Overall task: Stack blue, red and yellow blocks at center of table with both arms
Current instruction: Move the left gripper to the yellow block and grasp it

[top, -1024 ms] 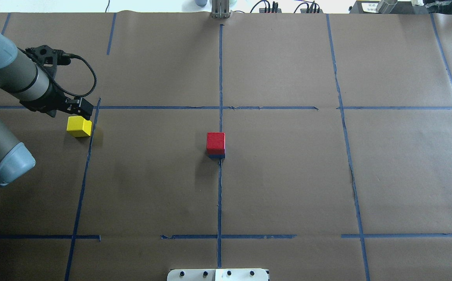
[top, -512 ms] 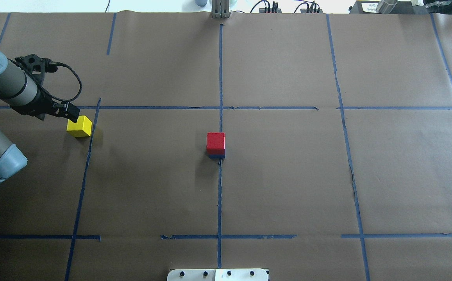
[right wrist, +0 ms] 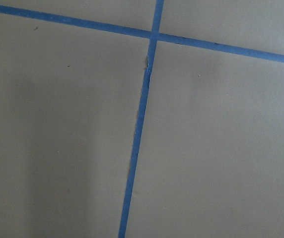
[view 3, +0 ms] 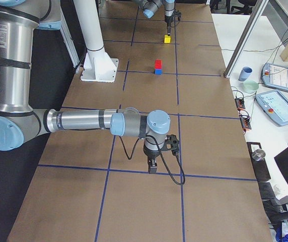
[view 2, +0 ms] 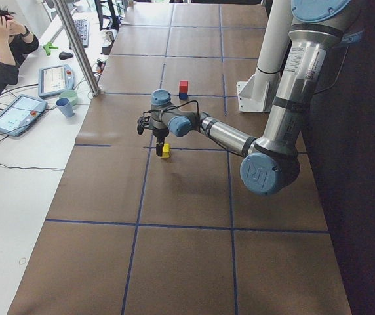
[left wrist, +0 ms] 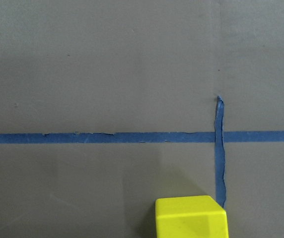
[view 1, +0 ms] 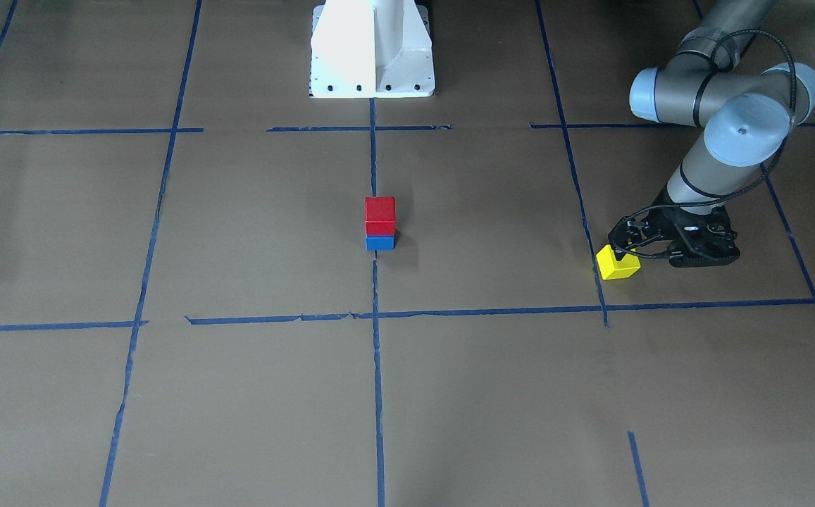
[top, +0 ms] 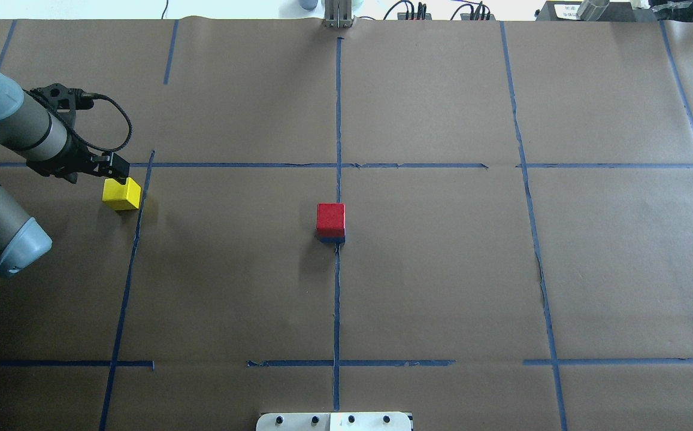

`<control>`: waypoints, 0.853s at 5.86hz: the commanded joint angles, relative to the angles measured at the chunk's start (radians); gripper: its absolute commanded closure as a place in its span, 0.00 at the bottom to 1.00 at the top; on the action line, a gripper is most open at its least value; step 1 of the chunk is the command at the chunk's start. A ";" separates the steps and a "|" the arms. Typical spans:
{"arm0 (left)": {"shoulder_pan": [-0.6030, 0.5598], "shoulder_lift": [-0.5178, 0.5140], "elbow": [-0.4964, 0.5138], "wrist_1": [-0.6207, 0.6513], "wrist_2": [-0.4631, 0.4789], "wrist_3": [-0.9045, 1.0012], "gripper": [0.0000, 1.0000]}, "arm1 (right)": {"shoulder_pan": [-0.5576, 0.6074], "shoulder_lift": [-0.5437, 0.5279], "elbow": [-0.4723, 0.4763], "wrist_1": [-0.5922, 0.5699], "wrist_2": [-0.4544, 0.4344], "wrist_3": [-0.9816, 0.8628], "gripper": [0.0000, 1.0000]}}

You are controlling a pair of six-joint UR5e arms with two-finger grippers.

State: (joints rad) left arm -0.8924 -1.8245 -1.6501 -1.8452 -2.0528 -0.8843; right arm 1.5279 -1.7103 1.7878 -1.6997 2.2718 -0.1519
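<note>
My left gripper (top: 117, 172) hangs right at the yellow block (top: 121, 194), over its far edge. The fingers look narrow from overhead, and the left wrist camera shows no fingers, only the block at the bottom of its frame. The jaws are apart, but I cannot tell whether they touch the block. The block looks to be sitting flat on the paper, just left of a blue tape line (top: 136, 239), well out on the left of the table.

At the centre, on a tape line, the red block (view 1: 380, 213) sits squarely on the blue block (view 1: 380, 242). I judge two of the three layers done.

My right gripper (view 3: 152, 168) shows only in the right side view, well above bare paper near a tape line at the right end of the table, well apart from every block. I cannot tell its state from there, and I see nothing in it. Its wrist camera shows only paper and tape.

What is left, as I read it, is to grasp the yellow block, carry it to the centre and set it on the red one. The pick is not yet clearly made.
</note>
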 commanded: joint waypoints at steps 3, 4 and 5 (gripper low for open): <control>0.021 -0.038 0.100 -0.073 -0.003 -0.010 0.00 | 0.000 0.001 0.001 0.000 0.000 0.000 0.00; 0.030 -0.041 0.104 -0.078 -0.003 -0.024 0.00 | 0.000 0.000 0.002 0.000 0.000 0.000 0.00; 0.035 -0.041 0.099 -0.078 -0.004 -0.042 0.00 | 0.000 0.000 0.002 0.000 0.000 0.000 0.00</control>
State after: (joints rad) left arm -0.8635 -1.8638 -1.5511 -1.9200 -2.0560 -0.9108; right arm 1.5278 -1.7100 1.7897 -1.6996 2.2718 -0.1519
